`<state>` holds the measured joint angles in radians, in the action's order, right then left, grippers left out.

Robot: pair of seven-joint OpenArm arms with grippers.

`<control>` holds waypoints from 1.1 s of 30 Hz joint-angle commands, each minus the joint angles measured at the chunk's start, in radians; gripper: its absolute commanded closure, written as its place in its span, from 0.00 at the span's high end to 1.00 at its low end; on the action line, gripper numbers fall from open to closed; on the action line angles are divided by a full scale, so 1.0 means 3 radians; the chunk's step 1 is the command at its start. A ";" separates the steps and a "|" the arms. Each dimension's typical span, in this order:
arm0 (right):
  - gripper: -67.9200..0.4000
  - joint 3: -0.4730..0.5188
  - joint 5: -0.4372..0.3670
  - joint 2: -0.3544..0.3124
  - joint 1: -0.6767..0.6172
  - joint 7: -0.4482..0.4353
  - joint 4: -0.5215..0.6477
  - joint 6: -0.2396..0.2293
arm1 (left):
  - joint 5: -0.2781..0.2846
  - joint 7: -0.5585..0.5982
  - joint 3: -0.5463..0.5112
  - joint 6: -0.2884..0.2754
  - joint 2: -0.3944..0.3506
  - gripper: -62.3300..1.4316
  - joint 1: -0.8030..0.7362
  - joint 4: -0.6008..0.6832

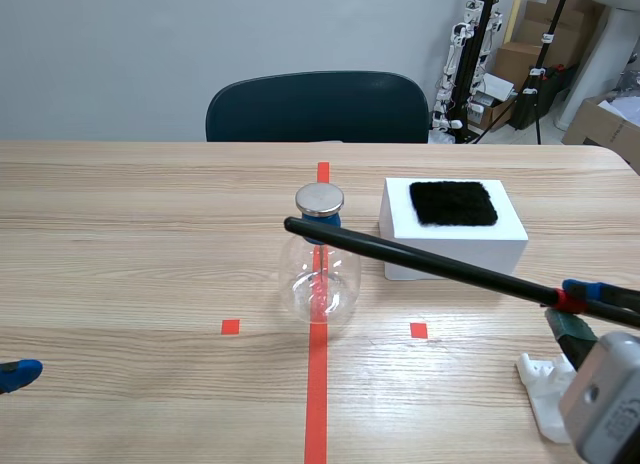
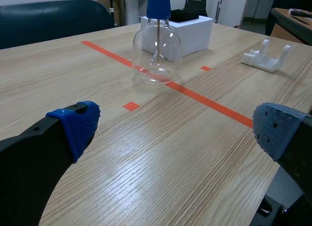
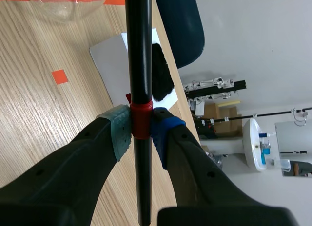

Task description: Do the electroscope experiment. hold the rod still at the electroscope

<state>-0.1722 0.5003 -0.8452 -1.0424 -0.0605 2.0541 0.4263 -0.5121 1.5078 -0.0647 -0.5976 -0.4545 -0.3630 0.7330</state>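
The electroscope [image 1: 319, 274] is a clear glass flask with a blue stopper and a round metal disc [image 1: 319, 200] on top, standing on the red centre line. It also shows ahead of my left gripper [image 2: 170, 126], which is open and low over the table at the near left. My right gripper [image 1: 572, 309] is shut on a long black rod [image 1: 420, 260] at its red band [image 3: 140, 120]. The rod slants up and left; its tip lies at the blue stopper just under the disc. In the right wrist view the rod [image 3: 139, 65] runs between the pads.
A white box [image 1: 452, 229] with a black cloth [image 1: 453, 203] on it stands right of the flask. A white plastic stand [image 1: 545, 389] lies by the right arm. A dark chair [image 1: 317, 107] is behind the table's far edge. Cartons and tripods fill the back right.
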 commanded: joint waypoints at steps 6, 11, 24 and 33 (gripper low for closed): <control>0.06 0.0010 0.0013 -0.0034 0.0029 -0.0032 0.0032 0.0048 | 0.0033 0.0146 -0.0004 0.0003 -0.0029 1.00 -0.0008 0.0053; 0.06 0.0010 0.0013 -0.0034 0.0029 0.0018 0.0032 0.0046 | 0.0033 0.0146 -0.0004 0.0003 -0.0029 1.00 -0.0008 0.0053; 0.06 0.0010 0.0011 -0.0034 0.0029 0.0233 0.0032 0.0046 | 0.0033 0.0146 -0.0004 0.0003 -0.0029 1.00 -0.0008 0.0053; 0.06 0.0010 0.0011 -0.0034 0.0029 0.0233 0.0032 0.0046 | 0.0033 0.0146 -0.0004 0.0003 -0.0029 1.00 -0.0008 0.0053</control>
<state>-0.1722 0.5003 -0.8452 -1.0424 0.0128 2.0541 0.4263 -0.5121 1.5078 -0.0647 -0.5976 -0.4545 -0.3630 0.7330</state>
